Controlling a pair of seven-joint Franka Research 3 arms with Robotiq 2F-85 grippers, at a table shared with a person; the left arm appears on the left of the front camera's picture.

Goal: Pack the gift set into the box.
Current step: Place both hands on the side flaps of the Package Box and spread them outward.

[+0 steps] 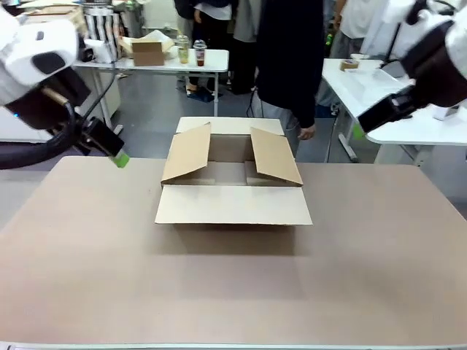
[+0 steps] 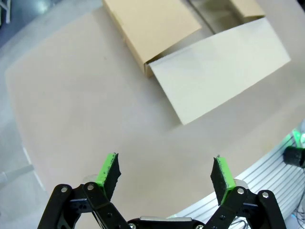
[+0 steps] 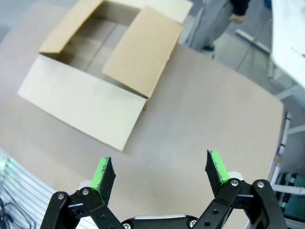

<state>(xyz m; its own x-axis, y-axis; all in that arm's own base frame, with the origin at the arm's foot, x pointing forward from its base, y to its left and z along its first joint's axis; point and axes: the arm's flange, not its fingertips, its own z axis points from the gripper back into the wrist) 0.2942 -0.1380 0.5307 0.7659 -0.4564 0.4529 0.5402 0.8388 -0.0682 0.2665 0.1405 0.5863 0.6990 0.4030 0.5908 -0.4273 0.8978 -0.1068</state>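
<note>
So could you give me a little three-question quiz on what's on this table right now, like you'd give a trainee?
1. True or false: the large shallow brown cardboard box has its flaps open.
2. The left tool is: A) shut on a flap, B) open and empty, C) inside the box.
3. Fill in: the person in dark clothing stands at the ___ side of the beige table.

Key
1. True: two side flaps slant up and the near flap sticks out above the table.
2. B; the right tool is open and empty too.
3. Far. No gift set shows in any view.
</note>
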